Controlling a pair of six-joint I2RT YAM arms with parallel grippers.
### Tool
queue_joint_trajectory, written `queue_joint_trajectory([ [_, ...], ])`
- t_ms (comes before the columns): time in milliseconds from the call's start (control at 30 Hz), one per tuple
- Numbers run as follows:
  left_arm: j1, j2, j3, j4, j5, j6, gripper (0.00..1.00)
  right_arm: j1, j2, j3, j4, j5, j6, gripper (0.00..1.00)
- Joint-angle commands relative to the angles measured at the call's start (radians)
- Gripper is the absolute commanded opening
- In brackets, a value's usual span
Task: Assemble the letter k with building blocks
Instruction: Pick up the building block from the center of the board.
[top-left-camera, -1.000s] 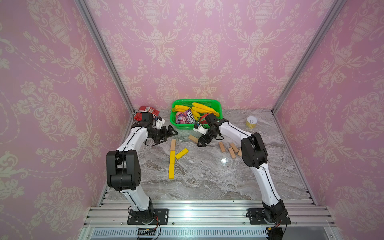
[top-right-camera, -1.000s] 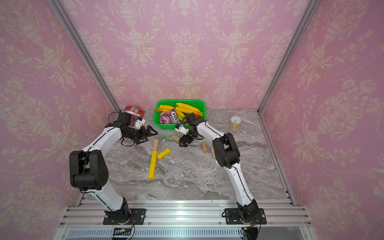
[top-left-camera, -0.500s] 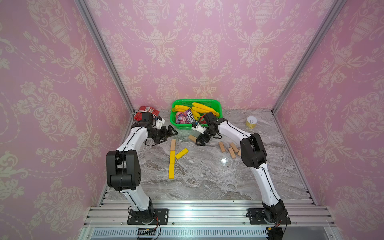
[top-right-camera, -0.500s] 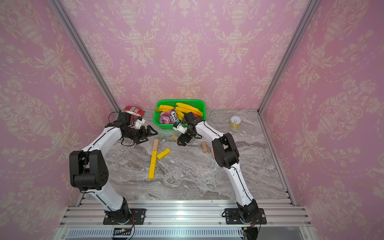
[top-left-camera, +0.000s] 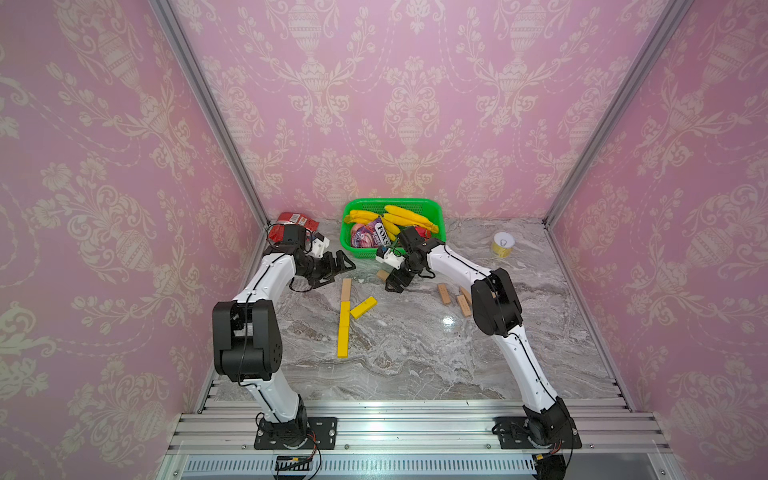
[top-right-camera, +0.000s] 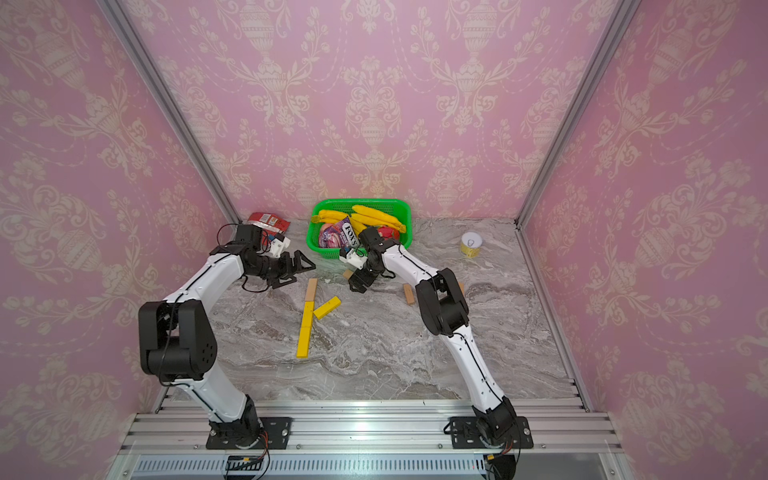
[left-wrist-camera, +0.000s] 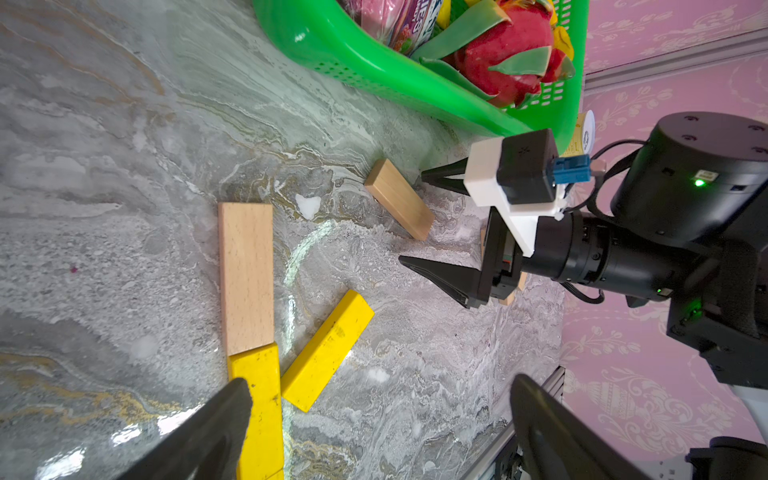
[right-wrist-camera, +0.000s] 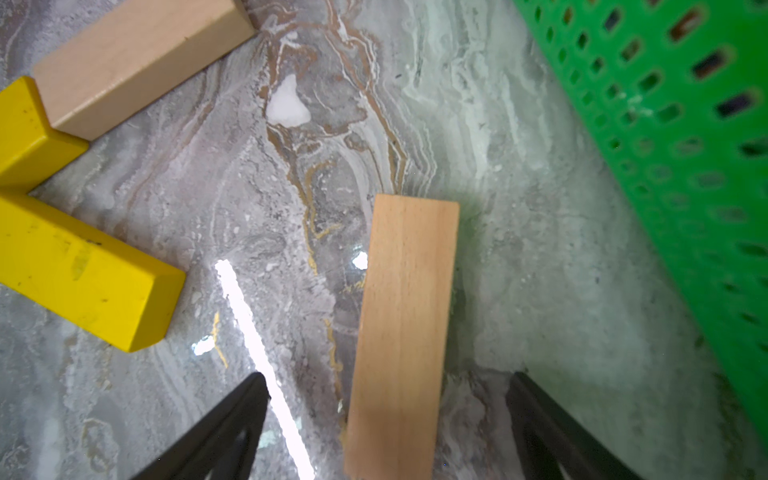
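Note:
A partly built letter k lies mid-table: a stem made of a wooden block (top-left-camera: 345, 289) and two yellow blocks (top-left-camera: 343, 328), with a slanted yellow block (top-left-camera: 363, 307) touching it. My right gripper (top-left-camera: 392, 282) is open and low over a loose wooden block (top-left-camera: 382, 275) in front of the basket. In the right wrist view that block (right-wrist-camera: 405, 316) lies between the spread fingers (right-wrist-camera: 232, 415), clear of both. My left gripper (top-left-camera: 343, 266) hovers open and empty just behind and left of the stem. In the left wrist view its fingers (left-wrist-camera: 216, 419) frame the yellow blocks (left-wrist-camera: 259, 399).
A green basket (top-left-camera: 436, 208) of bananas and snacks stands at the back, close behind the right gripper. More wooden blocks (top-left-camera: 444, 294) lie right of it, partly hidden by the right arm. A yellow tin (top-left-camera: 503, 244) sits at the back right and a red packet (top-left-camera: 293, 219) at the back left.
My right gripper has slid a little left, over the loose wooden block. The left arm and the blocks have stayed still.

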Motion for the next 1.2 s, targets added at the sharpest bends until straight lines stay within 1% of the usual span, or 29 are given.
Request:
queue_joint_trajectory([
  [0,0.007,0.01,0.03,-0.024,0.008,0.022,0.99,0.006,0.019,-0.021,-0.009,0.077,0.039,0.91],
  [133,0.007,0.006,0.03,-0.023,0.01,0.023,0.99,0.007,0.021,-0.03,-0.01,0.107,0.049,0.83],
  [167,0.007,0.006,0.03,-0.023,0.01,0.023,0.99,0.007,0.022,-0.028,-0.013,0.107,0.048,0.76],
  [200,0.007,0.004,0.03,-0.023,0.01,0.022,0.99,0.007,0.027,-0.02,-0.022,0.11,0.051,0.71],
  [333,0.007,0.002,0.03,-0.024,0.008,0.021,0.99,0.009,0.014,-0.046,-0.025,0.102,0.057,0.63],
  [467,0.008,0.004,0.029,-0.022,0.004,0.022,0.99,0.014,-0.049,-0.149,0.025,0.1,0.06,0.57],
  [533,0.008,0.003,0.029,-0.023,-0.004,0.022,0.99,0.018,-0.087,-0.208,0.049,0.104,0.066,0.51],
  [600,0.007,0.005,0.029,-0.026,-0.01,0.022,0.99,0.022,-0.122,-0.272,0.072,0.108,0.07,0.44],
  [733,0.007,0.007,0.027,-0.023,-0.01,0.018,0.99,0.034,-0.206,-0.394,0.137,0.145,0.077,0.34],
  [800,0.007,0.002,0.029,-0.023,-0.005,0.015,0.99,0.037,-0.232,-0.408,0.142,0.141,0.078,0.33],
  [900,0.007,-0.018,0.023,-0.012,0.003,0.008,0.99,0.037,-0.232,-0.379,0.118,0.139,0.088,0.33],
  [933,0.007,-0.025,0.016,-0.007,-0.003,0.008,0.99,0.04,-0.234,-0.372,0.117,0.144,0.094,0.4],
  [1000,0.007,-0.03,0.015,-0.01,-0.01,0.01,0.99,0.042,-0.233,-0.358,0.117,0.141,0.096,0.58],
  [1033,0.007,-0.029,0.018,-0.011,-0.006,0.01,0.99,0.044,-0.229,-0.346,0.118,0.14,0.098,0.62],
  [1100,0.007,-0.03,0.018,-0.009,-0.002,0.008,0.99,0.048,-0.201,-0.304,0.104,0.14,0.09,0.64],
  [1167,0.007,-0.029,0.016,-0.008,-0.004,0.01,0.99,0.051,-0.149,-0.225,0.059,0.142,0.083,0.64],
])
